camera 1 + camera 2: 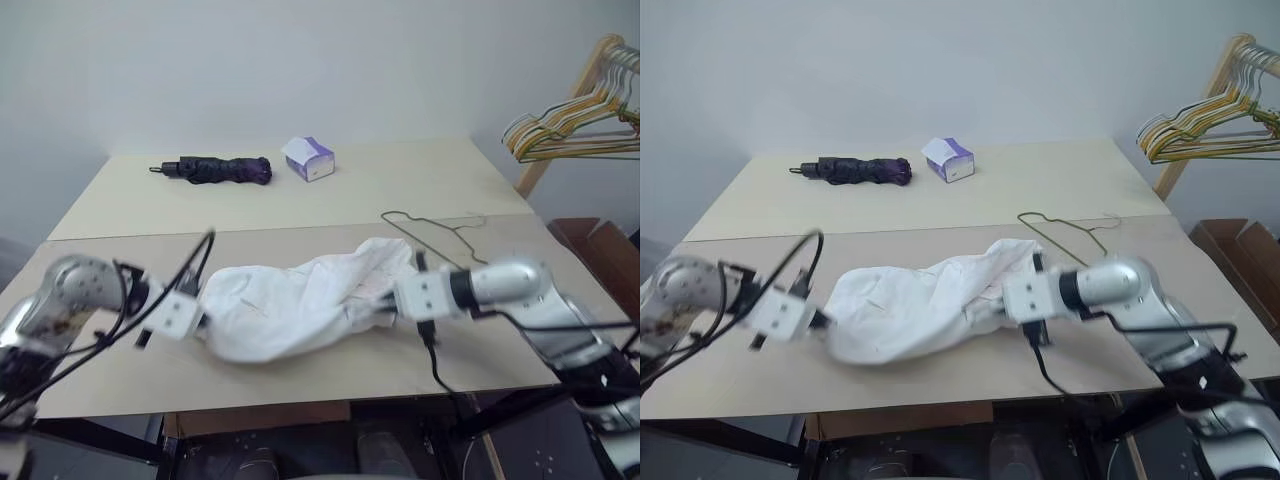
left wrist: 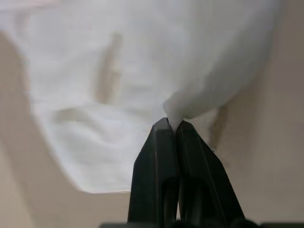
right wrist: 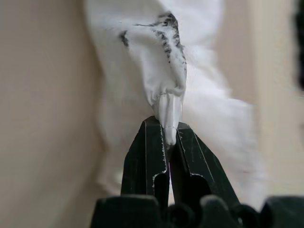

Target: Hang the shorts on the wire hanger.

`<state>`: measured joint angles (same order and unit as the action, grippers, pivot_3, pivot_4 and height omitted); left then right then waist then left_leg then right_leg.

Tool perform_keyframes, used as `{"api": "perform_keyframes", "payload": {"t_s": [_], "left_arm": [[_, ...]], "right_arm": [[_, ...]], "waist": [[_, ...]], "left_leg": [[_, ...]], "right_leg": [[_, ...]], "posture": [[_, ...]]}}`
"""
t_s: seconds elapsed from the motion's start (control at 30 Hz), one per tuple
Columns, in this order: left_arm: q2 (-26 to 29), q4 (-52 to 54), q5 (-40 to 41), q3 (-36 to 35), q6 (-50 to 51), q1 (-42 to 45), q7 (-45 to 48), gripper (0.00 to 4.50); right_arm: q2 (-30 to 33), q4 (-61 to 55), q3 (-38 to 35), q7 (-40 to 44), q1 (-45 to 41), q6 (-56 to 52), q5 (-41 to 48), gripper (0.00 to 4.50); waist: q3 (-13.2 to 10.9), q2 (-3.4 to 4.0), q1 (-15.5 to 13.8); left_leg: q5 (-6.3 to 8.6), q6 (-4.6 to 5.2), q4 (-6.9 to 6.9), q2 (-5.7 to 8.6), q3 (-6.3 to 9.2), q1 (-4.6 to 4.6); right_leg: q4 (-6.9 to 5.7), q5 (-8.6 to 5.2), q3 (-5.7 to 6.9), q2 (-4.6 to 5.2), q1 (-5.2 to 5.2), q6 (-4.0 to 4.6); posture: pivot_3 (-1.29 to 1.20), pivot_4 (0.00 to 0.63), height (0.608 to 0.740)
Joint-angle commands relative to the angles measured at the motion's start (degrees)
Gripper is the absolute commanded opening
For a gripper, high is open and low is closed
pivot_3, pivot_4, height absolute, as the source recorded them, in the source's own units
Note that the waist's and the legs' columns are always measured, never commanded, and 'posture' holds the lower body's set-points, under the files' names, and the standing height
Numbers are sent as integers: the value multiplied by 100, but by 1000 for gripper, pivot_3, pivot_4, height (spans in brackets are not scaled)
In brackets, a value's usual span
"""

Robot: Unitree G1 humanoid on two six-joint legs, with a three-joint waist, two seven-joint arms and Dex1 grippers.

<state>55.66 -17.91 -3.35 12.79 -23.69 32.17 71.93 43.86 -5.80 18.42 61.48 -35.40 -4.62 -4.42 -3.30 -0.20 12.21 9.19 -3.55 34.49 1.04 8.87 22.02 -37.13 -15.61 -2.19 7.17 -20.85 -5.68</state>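
Shorts (image 1: 300, 305): one pair; wire hanger (image 1: 432, 232): apparently one.

both arms reach inward, the left tool (image 2: 172, 124) and right tool (image 3: 166, 124) each pinched closed on cloth.

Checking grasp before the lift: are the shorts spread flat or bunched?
Bunched. The shorts lie crumpled in a rumpled heap on the table, pinched at opposite ends by the left gripper and right gripper.
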Motion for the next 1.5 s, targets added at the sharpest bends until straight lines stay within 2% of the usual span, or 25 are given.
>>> {"api": "perform_keyframes", "payload": {"t_s": [0.03,0.13,0.27,0.37,0.43,0.6,0.7,0.83,0.97,1.07,1.2,1.33,1.5], "left_arm": [[-434,-1386,-718,-193,194,1405,-1399,24],[-936,-2918,-1625,-28,493,2935,-3396,24],[-1271,-4496,-2487,154,756,4637,-6270,24],[-1195,-5019,-3017,358,528,5388,-8062,24],[-1114,-5172,-3094,404,228,5578,-8351,24],[-796,-5051,-2745,405,-1053,4945,-6659,24],[-529,-4658,-2283,329,-1955,4065,-5390,24],[-249,-3865,-1298,63,-2398,2945,-3836,24],[316,-2333,66,-12,-2025,1379,-1824,24],[854,-1236,659,-38,-1568,385,-848,24],[1449,-154,1052,-158,-1074,-680,-68,24],[2014,822,1272,-253,-486,-1605,504,24],[2636,2122,1678,-475,109,-2817,988,24]], "right_arm": [[-541,1654,-155,-1539,-1309,458,-906,0],[-1002,3625,149,-3532,-2716,1013,-2039,0],[-1687,5714,-16,-6416,-4206,1633,-2503,0],[-1876,6487,-302,-7926,-4727,2454,-2406,0],[-1896,6755,-419,-8249,-4804,2884,-2289,0],[-1701,7039,-282,-7881,-4219,3733,-2328,0],[-1559,6942,-167,-7140,-3536,4449,-2235,0],[-1398,6723,-44,-6204,-2776,5129,-2138,0],[-1118,6228,203,-5303,-1823,5810,-2165,0],[-934,5837,268,-4793,-1326,6051,-2108,0],[-712,5320,248,-4461,-808,6125,-2150,0],[-494,4897,205,-4389,-361,6071,-2301,0],[-277,4564,195,-4436,23,6054,-2590,0]], "waist": [[0,-4,65],[-5,-9,149],[-5,-10,297],[-8,-15,378],[-8,-15,398],[-8,-14,417],[-8,-14,425],[-9,-16,451],[-9,-16,464],[-9,-16,446],[-9,-16,420],[-10,-17,382],[-10,-18,387]], "left_leg": [[0,0,2,1,5,-1],[-2,-2,6,15,20,22],[-6,-8,-24,38,27,32],[-6,-7,-59,48,27,38],[-5,-6,-69,49,24,40],[0,2,-69,52,12,27],[-6,-6,-59,56,12,18],[-31,-11,-51,59,14,23],[-31,-10,-55,55,11,13],[-32,-9,-54,54,11,7],[-40,3,-48,54,10,-11],[-38,7,-64,44,10,-89],[-34,12,-65,42,3,-86]], "right_leg": [[0,0,2,0,3,-2],[1,0,6,3,-16,-3],[5,-2,4,29,-37,-13],[7,-9,-5,40,-59,-24],[3,-25,-10,43,-69,-50],[4,-38,-14,46,-50,-70],[0,-24,-13,48,-35,-56],[-1,-1,-17,48,-38,-48],[-4,1,-24,45,-33,-46],[-11,2,-26,44,-30,-44],[-15,10,-26,43,-11,-29],[-5,-5,-19,38,71,-4],[-1,-11,-21,38,66,6]], "posture": [[-186,0,740],[-181,0,740],[-175,0,740],[-172,0,740],[-171,0,740],[-163,0,740],[-160,0,740],[-151,0,740],[-145,0,740],[-145,0,740],[-149,0,740],[-161,0,740],[-172,0,740]]}}
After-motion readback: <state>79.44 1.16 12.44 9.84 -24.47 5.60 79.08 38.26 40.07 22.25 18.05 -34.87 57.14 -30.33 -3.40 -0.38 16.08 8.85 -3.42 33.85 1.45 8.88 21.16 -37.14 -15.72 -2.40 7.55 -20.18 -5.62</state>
